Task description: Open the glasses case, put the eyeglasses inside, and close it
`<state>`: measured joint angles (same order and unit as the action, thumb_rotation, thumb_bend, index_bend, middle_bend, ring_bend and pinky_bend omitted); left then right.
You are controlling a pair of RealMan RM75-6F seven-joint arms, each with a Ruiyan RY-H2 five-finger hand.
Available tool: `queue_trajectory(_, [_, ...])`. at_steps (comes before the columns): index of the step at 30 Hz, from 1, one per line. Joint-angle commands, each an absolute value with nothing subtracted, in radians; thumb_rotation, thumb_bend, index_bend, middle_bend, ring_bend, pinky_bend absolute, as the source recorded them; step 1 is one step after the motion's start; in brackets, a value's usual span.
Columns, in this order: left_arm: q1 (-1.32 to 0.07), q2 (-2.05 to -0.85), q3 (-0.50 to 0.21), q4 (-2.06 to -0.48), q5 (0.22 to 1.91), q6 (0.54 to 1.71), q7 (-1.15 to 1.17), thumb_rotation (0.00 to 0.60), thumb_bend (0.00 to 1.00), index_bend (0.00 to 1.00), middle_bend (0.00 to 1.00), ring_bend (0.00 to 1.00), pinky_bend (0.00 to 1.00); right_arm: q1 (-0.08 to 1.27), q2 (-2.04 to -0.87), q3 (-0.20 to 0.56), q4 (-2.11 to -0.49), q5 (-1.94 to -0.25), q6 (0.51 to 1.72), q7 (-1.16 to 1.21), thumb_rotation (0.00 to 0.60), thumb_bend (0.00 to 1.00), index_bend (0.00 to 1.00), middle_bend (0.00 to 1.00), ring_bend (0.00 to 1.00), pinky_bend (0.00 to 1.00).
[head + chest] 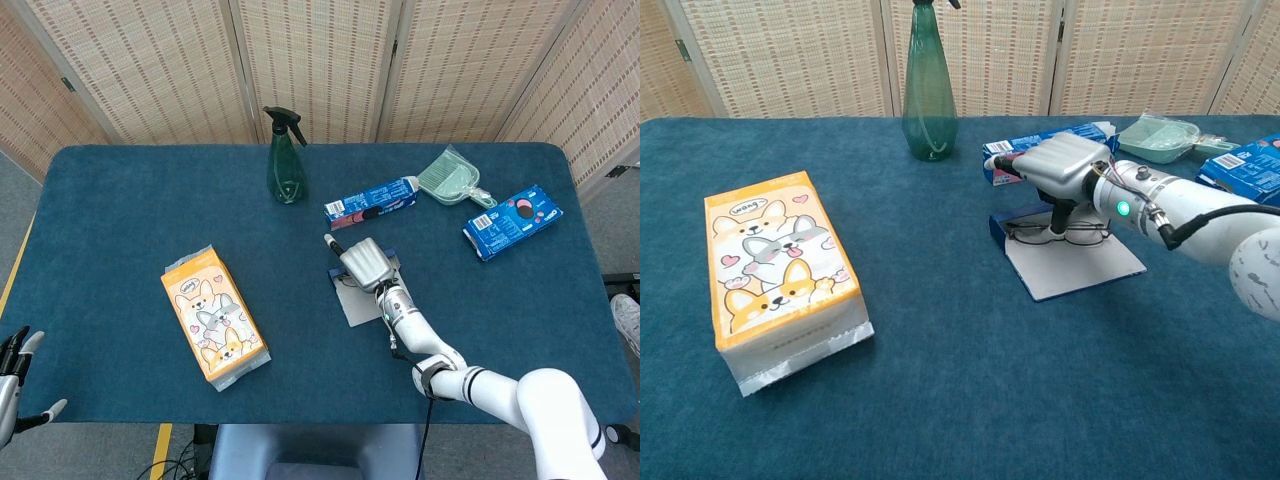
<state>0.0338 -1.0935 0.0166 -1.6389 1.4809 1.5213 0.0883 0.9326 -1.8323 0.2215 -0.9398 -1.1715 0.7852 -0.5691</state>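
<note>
Our right hand (1065, 165) hovers palm-down over the open glasses case (1072, 258), fingers curled down onto the eyeglasses (1058, 234); whether it grips them we cannot tell. The thin wire frames lie directly beneath it, long axis parallel to the case's dark-blue rear wall, just inside it, on the pale lining. Our left hand (12, 388) hangs spread and empty, well apart from the case.

So: one green plastic spray bottle (285, 160), one orange cartoon-dog packet (214, 316), one pale green dustpan (449, 180), two blue printed boxes (370, 202) (512, 221), one thin-rimmed eyeglasses (1058, 233), one open navy glasses case (1070, 258).
</note>
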Motion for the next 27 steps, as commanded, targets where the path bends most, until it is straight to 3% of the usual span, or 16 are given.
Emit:
queue_trajectory(1, [0.033, -1.093, 0.016, -1.639, 1.481, 1.521, 0.089, 0.6, 0.13, 0.0, 0.0, 0.0, 0.16, 0.951, -1.853, 0.226, -0.899, -1.167, 0.775, -0.569, 0.6, 0.19, 0.0, 1.0, 1.0, 0.9])
queue_trajectory(13, [0.031, -1.093, 0.014, -1.643, 1.479, 1.517, 0.095, 0.6, 0.13, 0.0, 0.0, 0.0, 0.16, 0.966, -1.872, 0.215, -0.822, -1.199, 0.783, -0.506, 0.6, 0.19, 0.0, 1.0, 1.0, 0.9])
queue_trajectory(27, [0.027, -1.095, 0.014, -1.647, 1.495, 1.521, 0.092, 0.6, 0.13, 0.0, 0.0, 0.0, 0.16, 0.833, -1.669, 0.137, -1.118, -1.292, 0.908, -0.382, 0.6, 0.2, 0.0, 1.0, 1.0, 0.9])
